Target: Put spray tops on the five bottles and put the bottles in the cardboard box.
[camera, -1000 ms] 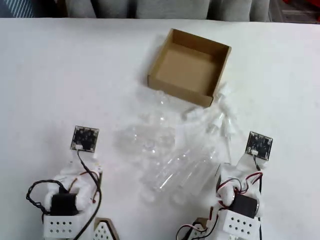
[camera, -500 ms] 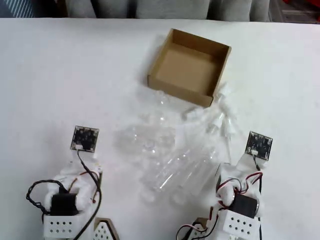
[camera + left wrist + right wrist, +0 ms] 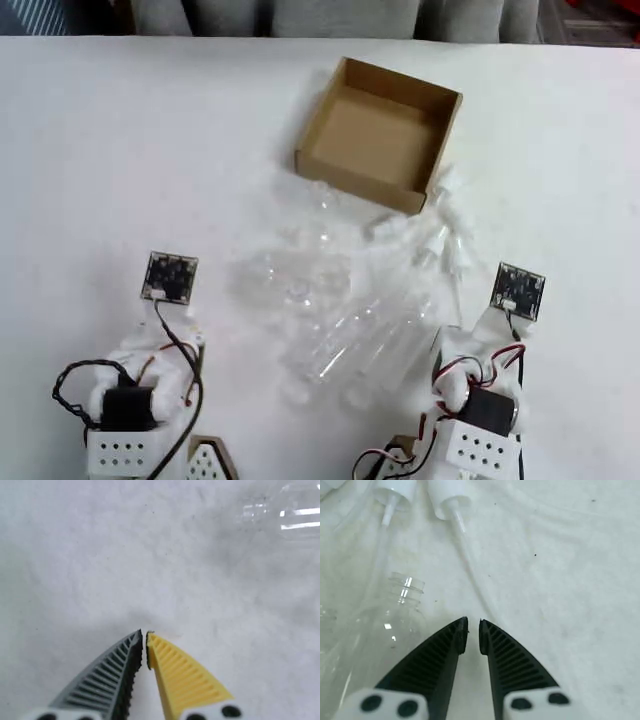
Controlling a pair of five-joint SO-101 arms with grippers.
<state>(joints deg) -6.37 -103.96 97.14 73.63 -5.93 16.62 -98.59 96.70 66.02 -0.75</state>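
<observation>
The clear plastic bottles (image 3: pixel 350 335) lie on their sides in a loose heap at the middle of the white surface (image 3: pixel 120 140). They are just in front of the open brown cardboard box (image 3: pixel 360 182) and all outside it. The white spray tops (image 3: pixel 447 235), each with a thin dip tube, lie at the heap's right edge, near the box's right front corner.

The right pincer (image 3: pixel 470 625) has 2 black ribbed fingers. It hangs low over the surface with its tips drawn to a narrow slit and nothing between them. Just beside it lies a bare-necked bottle (image 3: pixel 406 587), its threaded mouth uncapped. Past that neck lie 2 of the spray tops, and one dip tube (image 3: pixel 465 560) runs back toward the pincer's tips.

The left pincer (image 3: pixel 144 636) has 1 grey finger and 1 yellow. Its tips all but touch and it grips nothing, over bare surface. A single clear bottle (image 3: pixel 290 512) lies well apart from it.

From above, the left arm (image 3: pixel 125 405) and the right arm (image 3: pixel 480 405) sit at the near edge of the surface, 1 on either side of the heap.
</observation>
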